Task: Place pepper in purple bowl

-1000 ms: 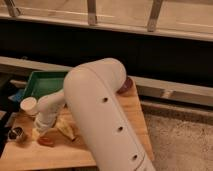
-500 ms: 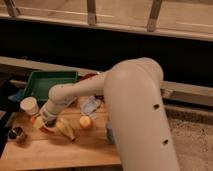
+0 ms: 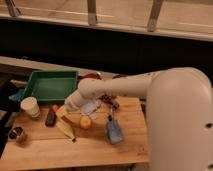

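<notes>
My white arm point(image 3: 150, 95) reaches in from the right across the wooden table point(image 3: 90, 150). My gripper point(image 3: 66, 106) is at its left end, raised over the table's left part, next to the green tray. A bit of the red-orange pepper point(image 3: 54, 107) shows just left of the gripper, above the black remote point(image 3: 50, 118). I cannot tell whether the gripper touches the pepper. The purple bowl is mostly hidden behind the arm. Only a dark sliver of its rim point(image 3: 119, 77) shows at the back.
A green tray point(image 3: 50, 85) stands at the back left, with a red-brown bowl point(image 3: 90, 76) beside it. A white cup point(image 3: 30, 106), a small metal cup point(image 3: 16, 133), a pale yellow pointed item point(image 3: 65, 127), a round orange fruit point(image 3: 86, 122) and a blue item point(image 3: 114, 133) lie on the table.
The arm has swung up and to the right, uncovering the table's middle. The gripper end has moved a little right and back, towards the tray's corner.
</notes>
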`<control>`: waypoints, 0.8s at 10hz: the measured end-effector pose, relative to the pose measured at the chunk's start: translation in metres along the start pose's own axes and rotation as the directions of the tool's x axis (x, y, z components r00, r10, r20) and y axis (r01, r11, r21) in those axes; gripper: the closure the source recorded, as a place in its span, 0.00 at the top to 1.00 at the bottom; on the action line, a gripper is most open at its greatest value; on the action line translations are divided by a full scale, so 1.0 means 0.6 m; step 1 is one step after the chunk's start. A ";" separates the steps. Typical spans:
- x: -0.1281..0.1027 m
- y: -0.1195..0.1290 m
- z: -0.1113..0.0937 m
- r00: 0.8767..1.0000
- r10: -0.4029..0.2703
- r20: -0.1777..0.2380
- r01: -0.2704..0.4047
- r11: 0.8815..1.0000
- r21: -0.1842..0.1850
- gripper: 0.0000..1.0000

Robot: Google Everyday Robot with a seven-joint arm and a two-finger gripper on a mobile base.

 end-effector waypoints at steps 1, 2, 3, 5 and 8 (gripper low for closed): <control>0.007 -0.011 -0.012 1.000 0.014 0.013 -0.014 1.000 0.007 0.00; 0.006 -0.011 -0.012 1.000 0.014 0.014 -0.015 1.000 0.008 0.00; 0.007 -0.011 -0.012 1.000 0.014 0.014 -0.014 1.000 0.007 0.00; 0.006 -0.009 -0.009 1.000 0.011 0.013 -0.011 1.000 0.008 0.00; -0.021 -0.038 -0.033 0.999 0.013 0.042 -0.016 0.997 0.071 0.00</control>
